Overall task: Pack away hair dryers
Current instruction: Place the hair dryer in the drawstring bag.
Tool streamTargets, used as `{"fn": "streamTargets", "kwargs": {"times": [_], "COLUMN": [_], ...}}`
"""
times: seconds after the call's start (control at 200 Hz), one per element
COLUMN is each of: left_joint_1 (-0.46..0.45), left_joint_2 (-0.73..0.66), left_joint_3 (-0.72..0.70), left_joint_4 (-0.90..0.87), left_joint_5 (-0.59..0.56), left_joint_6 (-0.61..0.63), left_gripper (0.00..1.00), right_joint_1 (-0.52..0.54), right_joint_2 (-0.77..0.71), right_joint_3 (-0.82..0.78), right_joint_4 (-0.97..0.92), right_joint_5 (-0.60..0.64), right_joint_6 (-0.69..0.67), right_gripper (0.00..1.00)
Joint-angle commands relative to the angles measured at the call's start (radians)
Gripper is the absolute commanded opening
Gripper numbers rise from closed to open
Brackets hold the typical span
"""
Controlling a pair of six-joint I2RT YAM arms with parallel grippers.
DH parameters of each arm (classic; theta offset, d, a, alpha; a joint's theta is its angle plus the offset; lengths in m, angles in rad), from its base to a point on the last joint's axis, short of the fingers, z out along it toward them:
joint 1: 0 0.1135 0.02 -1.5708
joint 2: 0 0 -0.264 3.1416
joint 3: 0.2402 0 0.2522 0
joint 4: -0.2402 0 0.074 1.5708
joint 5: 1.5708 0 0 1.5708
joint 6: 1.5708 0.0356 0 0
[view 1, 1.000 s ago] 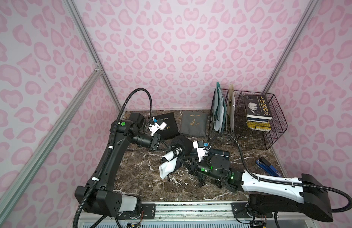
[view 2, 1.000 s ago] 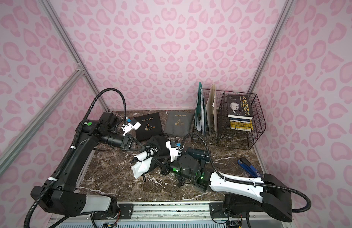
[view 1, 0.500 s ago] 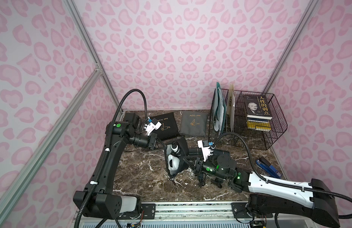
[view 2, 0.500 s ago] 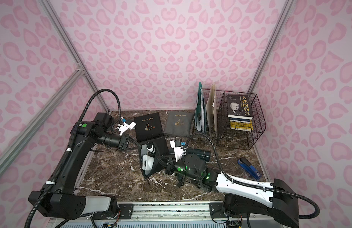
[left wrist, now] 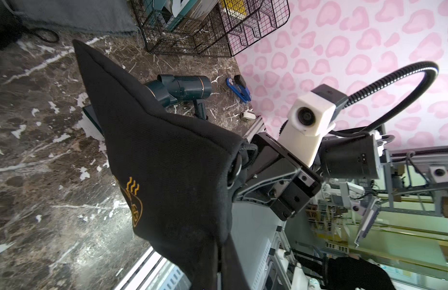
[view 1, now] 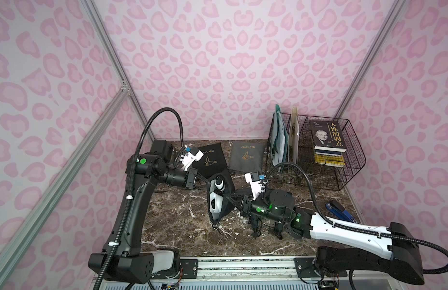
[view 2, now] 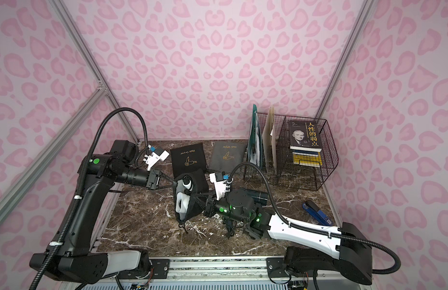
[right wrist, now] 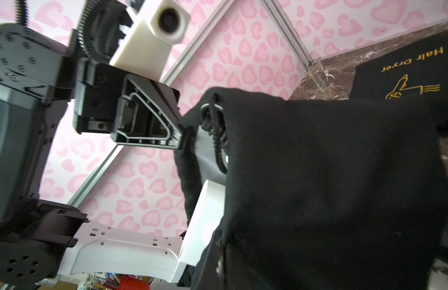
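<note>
Left tool [view 1: 207, 184] and right tool [view 1: 229, 196] each pinch opposite rim edges of black pouch [view 1: 224, 214], raised above tabletop [view 1: 182, 221], mouth stretched, likely so white hair dryer [view 1: 215, 204] settles inside; teal dryer [view 2: 255, 196] lies right.

Both top views look down from high at the front onto the whole marble table [view 1: 182, 226], sharing nearly everything. The wrist cameras face each other, close across the black pouch [left wrist: 167, 175] between them

gold "Hair Dryer" print, upside down, on flat black pouch [view 2: 187, 159], same print on grey pouch [view 2: 226, 155], "人性的弱点" on book cover [view 2: 304, 134]
</note>
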Motion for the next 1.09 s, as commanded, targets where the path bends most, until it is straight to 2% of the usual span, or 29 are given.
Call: {"fn": "streamTargets", "kwargs": {"times": [0.0,0.075,0.15,0.285,0.365,0.51,0.605,0.7,0.915,1.09], "left_joint_1": [0.0,0.0,0.0,0.0,0.0,-0.001,-0.001,-0.001,-0.003,-0.003], "left_joint_2": [-0.013,-0.012,-0.005,-0.011,-0.024,-0.053,-0.1,-0.105,-0.078,-0.1], "left_joint_3": [0.021,0.044,0.089,0.114,0.063,0.014,-0.029,-0.026,0.003,-0.091], "left_joint_4": [-0.019,-0.047,-0.103,-0.13,-0.076,-0.066,-0.006,0.019,0.025,0.051], "left_joint_5": [-0.122,-0.191,-0.211,-0.214,-0.316,-0.425,-0.473,-0.469,-0.465,-0.49], "left_joint_6": [0.029,0.051,0.094,0.152,0.144,0.183,0.175,0.178,0.165,0.203], "left_gripper": [0.02,0.01,0.02,0.01,0.01,0.02,0.02,0.02,0.01,0.02], "right_joint_1": [-0.007,-0.008,-0.008,-0.008,-0.019,-0.088,-0.091,-0.089,-0.081,-0.1], "right_joint_2": [0.019,0.042,0.056,0.058,0.053,0.121,0.158,0.204,0.269,0.285], "right_joint_3": [0.039,0.101,0.15,0.144,0.097,0.183,0.201,0.237,0.329,0.33], "right_joint_4": [-0.095,-0.25,-0.319,-0.227,-0.107,-0.287,-0.261,-0.247,-0.298,-0.268], "right_joint_5": [0.07,0.139,0.125,0.035,-0.006,-0.045,-0.129,-0.212,-0.282,-0.333], "right_joint_6": [-0.021,-0.028,-0.049,-0.061,-0.049,-0.026,-0.037,-0.058,-0.113,-0.118], "right_gripper": [0.0,0.0,0.0,0.0,0.0,0.0,0.0,0.0,0.0,0.0]}}
